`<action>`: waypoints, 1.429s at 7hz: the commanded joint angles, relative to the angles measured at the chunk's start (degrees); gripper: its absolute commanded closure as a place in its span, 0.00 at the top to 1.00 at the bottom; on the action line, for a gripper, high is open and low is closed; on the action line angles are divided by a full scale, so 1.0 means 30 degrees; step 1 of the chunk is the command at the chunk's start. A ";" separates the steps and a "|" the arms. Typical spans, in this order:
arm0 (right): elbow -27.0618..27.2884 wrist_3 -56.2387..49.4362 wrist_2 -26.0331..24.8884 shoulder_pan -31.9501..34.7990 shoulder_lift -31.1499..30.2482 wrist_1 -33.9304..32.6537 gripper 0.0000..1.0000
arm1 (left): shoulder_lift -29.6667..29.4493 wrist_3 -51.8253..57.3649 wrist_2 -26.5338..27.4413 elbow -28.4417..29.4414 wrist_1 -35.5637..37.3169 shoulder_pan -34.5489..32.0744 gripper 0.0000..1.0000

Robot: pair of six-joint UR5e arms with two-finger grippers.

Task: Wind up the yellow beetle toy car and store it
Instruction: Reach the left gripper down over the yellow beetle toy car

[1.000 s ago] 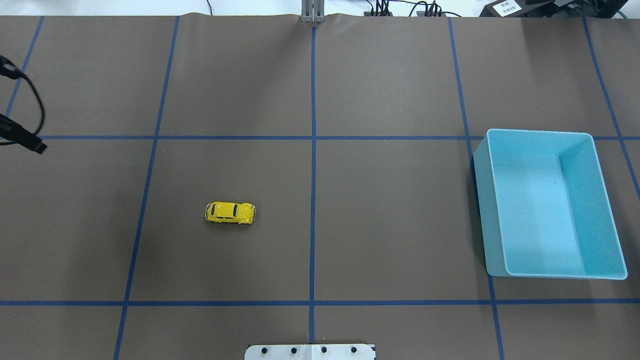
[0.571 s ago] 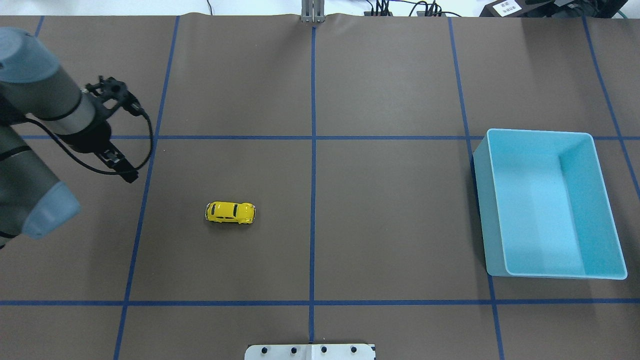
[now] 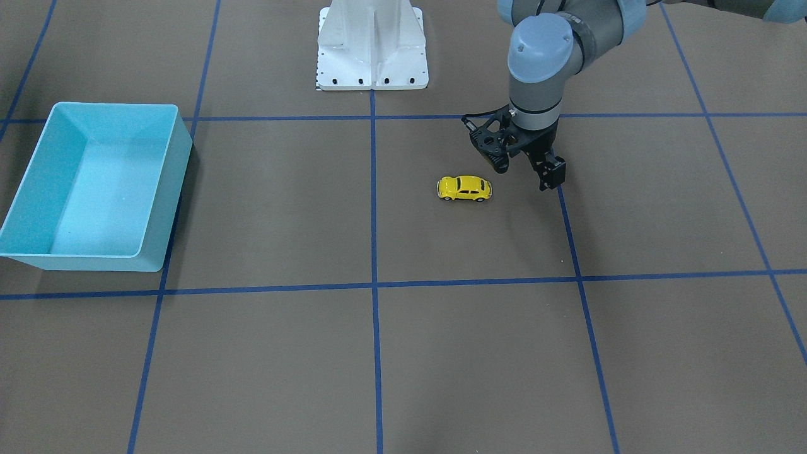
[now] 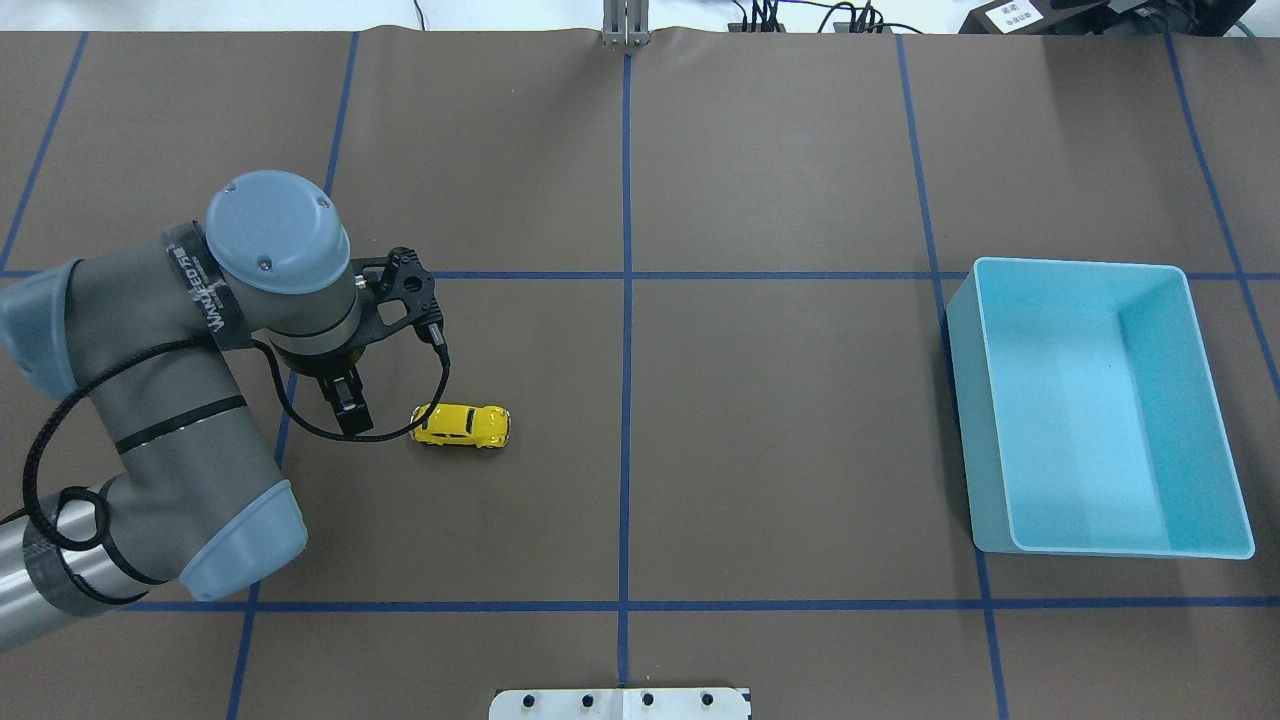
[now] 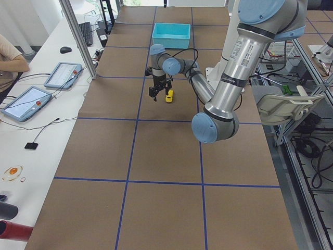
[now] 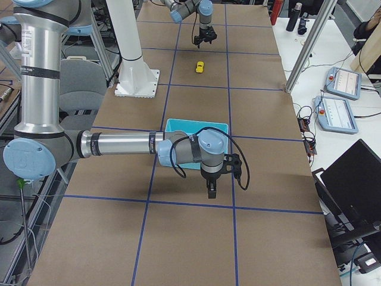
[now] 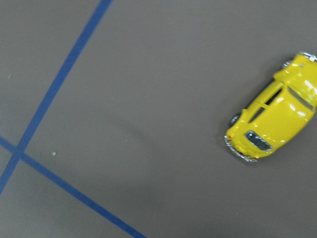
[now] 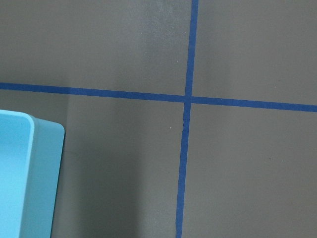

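Left gripper (image 3: 524, 176): jaws spread, empty, hovering just beside the car (image 3: 464, 188). The car stands on the table (image 3: 479, 353), well apart from the bin (image 3: 113, 105). Risk: an off-centre descent strikes the car, which rolls away

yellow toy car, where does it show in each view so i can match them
Front-facing: car right of centre.
Overhead: car left of centre.
Exterior left: car upper middle, far off.
Exterior right: car near top, middle.
Left wrist: car at right edge.
Right wrist: not in it.
Landmark: blue bin, at the table end away from the car.
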 commanded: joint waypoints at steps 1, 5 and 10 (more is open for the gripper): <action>0.0010 0.0000 0.0000 0.0000 -0.0013 0.0000 1.00 | -0.1454 0.3216 0.1767 0.0268 0.2056 0.0312 1.00; 0.0010 0.0000 0.0000 0.0000 -0.0013 0.0000 1.00 | -0.5614 0.6389 0.3101 0.4684 0.4192 0.1924 1.00; 0.0039 0.0000 0.0235 0.0000 -0.0042 0.0000 1.00 | -0.6533 0.4314 0.3008 0.6394 0.4236 0.4352 1.00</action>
